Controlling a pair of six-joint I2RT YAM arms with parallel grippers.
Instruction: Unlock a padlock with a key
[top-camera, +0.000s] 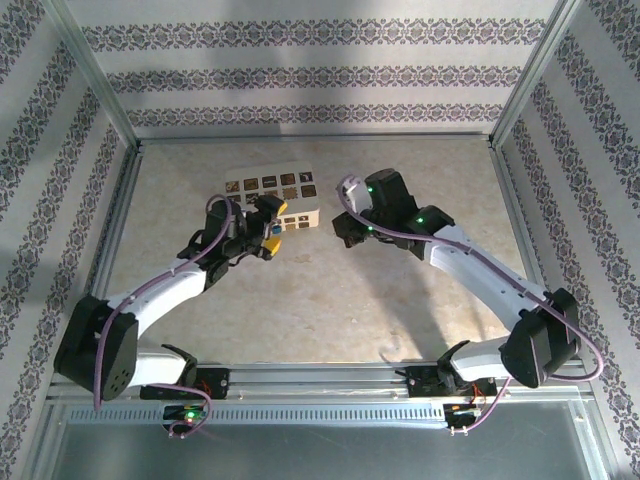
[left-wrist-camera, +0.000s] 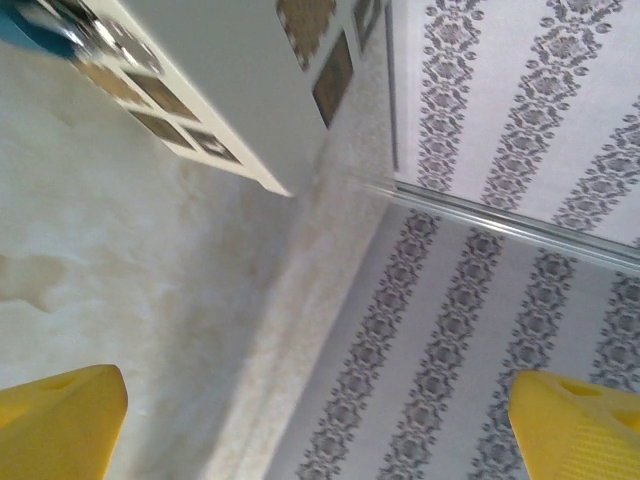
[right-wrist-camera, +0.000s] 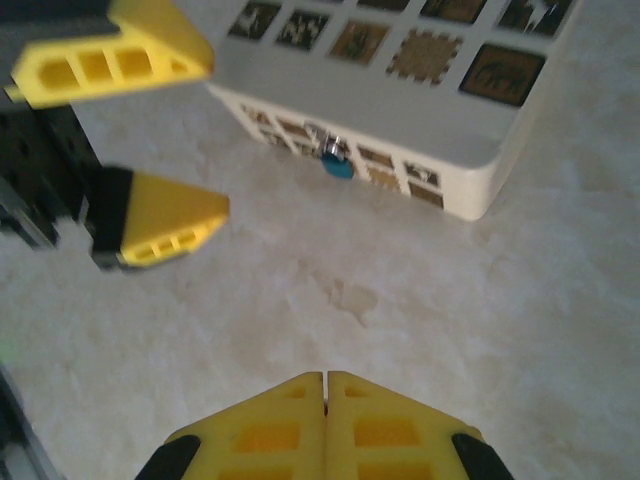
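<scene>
Two robot arms face a white box (right-wrist-camera: 400, 100) with dark picture tiles on its top and front, standing on a pale, marbled surface (right-wrist-camera: 470, 330) inside a pen with patterned walls (top-camera: 300, 80).

The left hand (right-wrist-camera: 215, 135) is spread wide, its yellow fingers far apart and holding nothing. It is turned toward the front face of the box. In its own wrist view, the near corner of the box lies ahead of the hand, between the two fingertips and clear of both.

A small blue padlock (right-wrist-camera: 335, 160) with a silvery top hangs on the front face of the box, low down and close to the surface. It is just ahead of the left hand's fingertips and off to one side of their gap, touching neither finger.

The right hand (right-wrist-camera: 326, 378) is closed, its two yellow fingers pressed flat together. It is held back from the box with open surface in between. The padlock lies straight ahead of it, well apart, and the left hand is ahead of it and to its left. A faint stain (right-wrist-camera: 345, 295) marks the surface between the right hand and the box.
</scene>
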